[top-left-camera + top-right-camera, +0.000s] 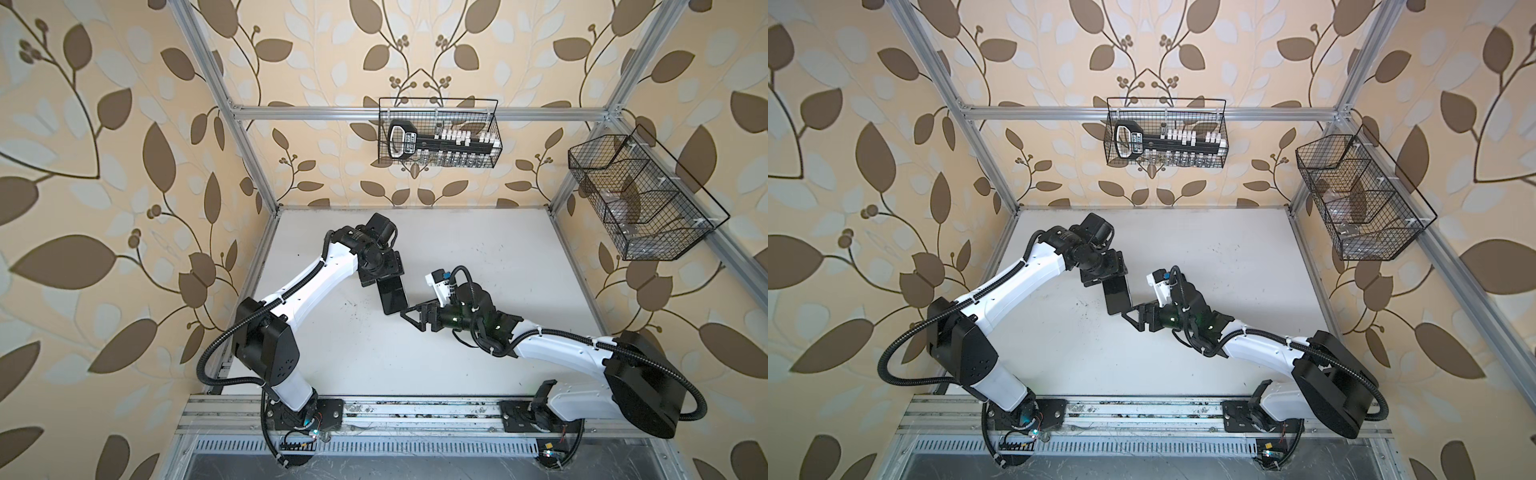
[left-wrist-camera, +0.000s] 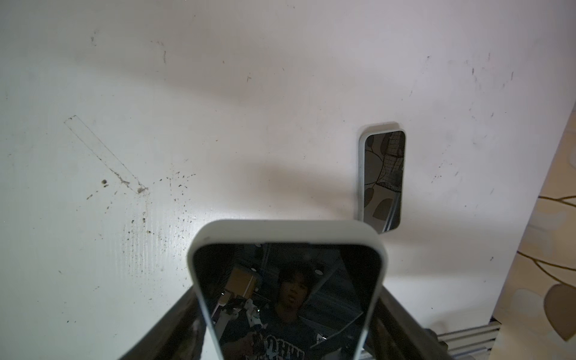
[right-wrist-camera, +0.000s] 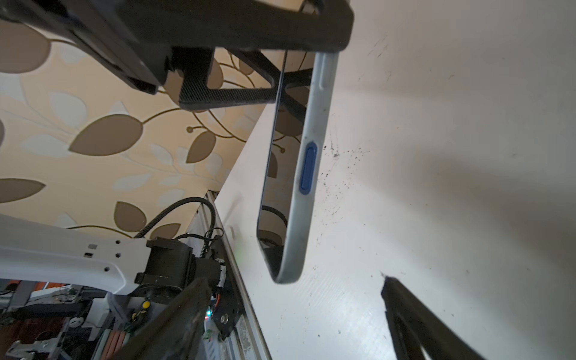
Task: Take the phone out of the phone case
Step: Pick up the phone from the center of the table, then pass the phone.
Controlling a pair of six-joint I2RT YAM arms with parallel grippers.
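The phone [image 2: 286, 280], with a glossy dark screen, sits inside a pale grey phone case [image 2: 286, 230] that has a blue side button [image 3: 308, 168]. My left gripper [image 2: 286, 324] is shut on the cased phone across its width and holds it above the white table. In both top views the phone [image 1: 392, 295] [image 1: 1118, 295] sticks out from the left gripper [image 1: 384, 284] [image 1: 1111, 284] toward the right arm. My right gripper [image 3: 291, 302] [image 1: 409, 312] [image 1: 1129, 312] stands open at the case's free end [image 3: 288, 274], one finger on each side, touching nothing.
A second flat device with a glossy dark face [image 2: 381, 180] lies on the white table [image 1: 478, 249]. A wire basket with tools [image 1: 438, 133] hangs on the back rail, and another wire basket [image 1: 640, 199] hangs on the right frame. A metal rail [image 1: 415, 411] runs along the front.
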